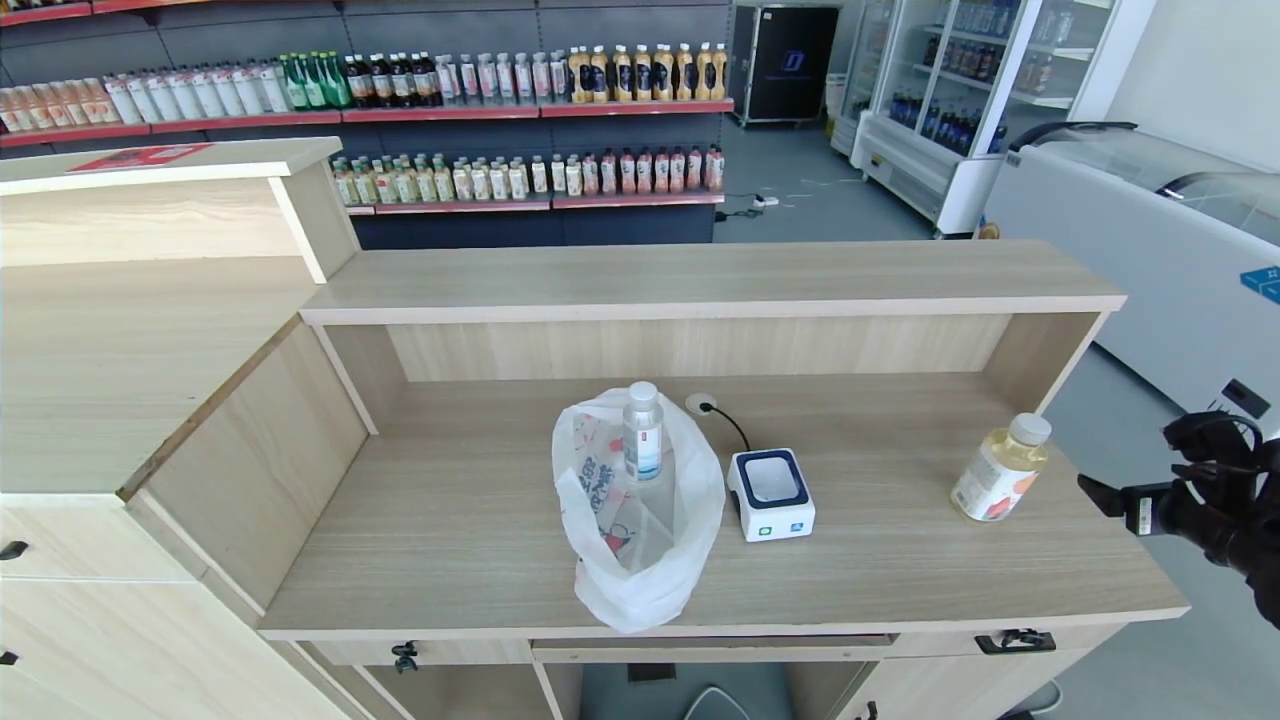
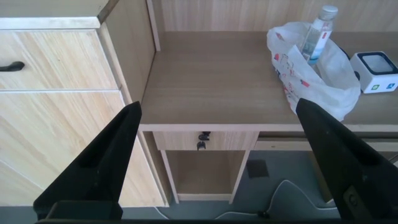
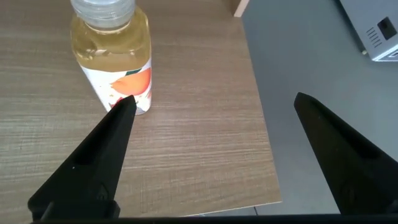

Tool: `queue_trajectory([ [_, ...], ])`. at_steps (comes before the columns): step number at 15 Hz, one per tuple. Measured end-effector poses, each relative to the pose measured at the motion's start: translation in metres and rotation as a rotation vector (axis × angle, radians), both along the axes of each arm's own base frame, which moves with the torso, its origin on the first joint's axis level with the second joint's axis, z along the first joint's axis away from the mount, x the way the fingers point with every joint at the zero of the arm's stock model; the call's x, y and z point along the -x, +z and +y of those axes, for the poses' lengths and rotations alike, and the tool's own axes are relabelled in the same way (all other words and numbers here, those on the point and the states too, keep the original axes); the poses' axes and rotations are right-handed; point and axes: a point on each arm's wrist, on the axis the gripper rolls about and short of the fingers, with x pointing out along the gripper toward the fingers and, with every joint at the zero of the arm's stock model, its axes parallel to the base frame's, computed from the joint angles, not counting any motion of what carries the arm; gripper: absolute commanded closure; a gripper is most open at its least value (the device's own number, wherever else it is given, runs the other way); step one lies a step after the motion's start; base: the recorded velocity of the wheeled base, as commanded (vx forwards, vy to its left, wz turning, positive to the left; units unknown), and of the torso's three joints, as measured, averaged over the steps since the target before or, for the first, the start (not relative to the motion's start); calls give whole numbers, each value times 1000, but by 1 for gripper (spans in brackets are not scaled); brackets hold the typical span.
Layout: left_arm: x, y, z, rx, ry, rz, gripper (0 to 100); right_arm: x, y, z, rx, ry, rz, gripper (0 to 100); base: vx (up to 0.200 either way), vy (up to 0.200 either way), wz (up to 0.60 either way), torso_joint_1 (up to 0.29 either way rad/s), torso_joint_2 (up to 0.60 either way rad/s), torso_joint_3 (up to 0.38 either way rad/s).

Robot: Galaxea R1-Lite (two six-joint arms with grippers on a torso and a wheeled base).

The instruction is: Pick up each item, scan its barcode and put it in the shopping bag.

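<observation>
Item: my right gripper [image 3: 212,102], fingers spread, nothing between; the bottle [image 3: 112,56] stands beside one finger. Risk: an off-centre approach clips and topples it. My left gripper [image 2: 217,107]: spread, empty.

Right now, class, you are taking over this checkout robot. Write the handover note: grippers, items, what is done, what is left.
Left gripper: open, empty, low in front of the counter.
Right gripper: open, empty, beside the yellow drink bottle, not touching it.
Done: clear bottle stands in the shopping bag.
Left: grasp the yellow drink bottle, show it to the scanner, bag it.
</observation>
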Motion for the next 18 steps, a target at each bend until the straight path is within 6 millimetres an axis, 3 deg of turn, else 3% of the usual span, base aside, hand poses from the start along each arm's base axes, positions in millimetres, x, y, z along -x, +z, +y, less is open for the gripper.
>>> queue_trajectory([
  [18,0,0,0,0,0,0,0,-40,-39,21,-47,78,-51,0,0,0,0,0,0,0],
])
